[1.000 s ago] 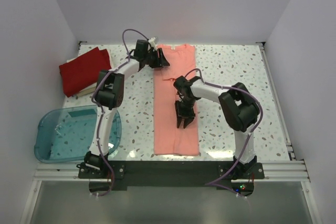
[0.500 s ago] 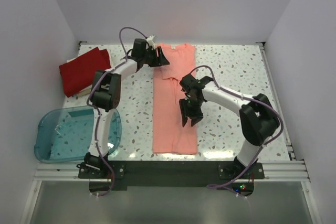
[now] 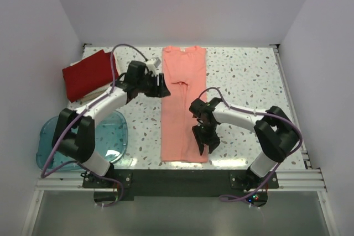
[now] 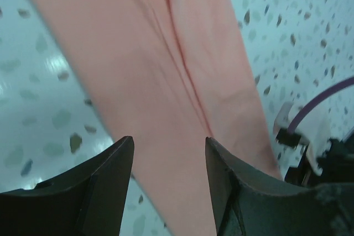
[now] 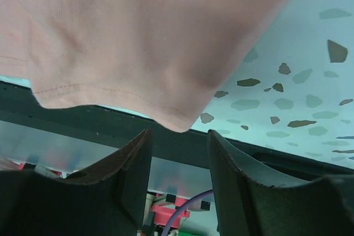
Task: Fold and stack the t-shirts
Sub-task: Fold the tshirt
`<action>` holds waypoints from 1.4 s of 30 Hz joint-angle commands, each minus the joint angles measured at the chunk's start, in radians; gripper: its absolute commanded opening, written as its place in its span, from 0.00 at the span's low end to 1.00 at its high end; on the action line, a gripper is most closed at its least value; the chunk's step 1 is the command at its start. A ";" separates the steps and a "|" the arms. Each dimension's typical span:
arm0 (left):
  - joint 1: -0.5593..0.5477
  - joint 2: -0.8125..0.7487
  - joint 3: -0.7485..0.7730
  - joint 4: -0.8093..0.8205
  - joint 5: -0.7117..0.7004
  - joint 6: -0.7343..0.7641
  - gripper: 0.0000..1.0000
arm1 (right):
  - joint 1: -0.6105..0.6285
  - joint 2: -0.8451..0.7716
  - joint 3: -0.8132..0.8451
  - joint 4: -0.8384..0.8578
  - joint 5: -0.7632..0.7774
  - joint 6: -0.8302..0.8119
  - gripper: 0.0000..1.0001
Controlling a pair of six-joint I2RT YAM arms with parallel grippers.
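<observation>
The salmon-pink t-shirt (image 3: pixel 182 106) lies flat as a long narrow strip down the middle of the table, sleeves folded in. My left gripper (image 3: pixel 161 85) is open and empty at the strip's left edge, near the upper part; its view shows the pink cloth (image 4: pixel 166 70) below the open jaws. My right gripper (image 3: pixel 206 143) is open and empty over the strip's lower right corner; its view shows the hem corner (image 5: pixel 177 121) just ahead of the jaws. The deep red t-shirt (image 3: pixel 87 73) lies folded at the far left on top of a cream-white one (image 3: pixel 88 96).
A translucent blue tub (image 3: pixel 74 139) sits at the near left, under the left arm. White walls close the table on three sides. The dark front rail (image 3: pixel 177 178) runs along the near edge.
My left gripper has pulled back from the collar to the strip's left edge. My right gripper has moved nearer along the shirt toward its lower right corner.
</observation>
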 commanded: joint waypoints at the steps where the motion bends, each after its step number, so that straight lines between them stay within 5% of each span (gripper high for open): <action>1: -0.043 -0.132 -0.164 -0.197 -0.054 0.025 0.59 | 0.030 -0.004 -0.024 0.019 -0.015 0.014 0.48; 7: -0.123 -0.342 -0.361 -0.374 -0.063 -0.051 0.59 | 0.040 0.007 -0.071 0.051 -0.036 0.022 0.47; 14: -0.162 -0.458 -0.510 -0.382 0.015 -0.154 0.60 | 0.041 0.018 -0.097 0.097 -0.046 0.010 0.39; 35: -0.345 -0.245 -0.571 -0.248 0.119 -0.205 0.64 | 0.040 0.009 -0.122 0.108 -0.035 0.017 0.24; 42: -0.350 -0.205 -0.586 -0.234 0.067 -0.197 0.57 | 0.041 0.005 -0.126 0.107 -0.038 0.020 0.20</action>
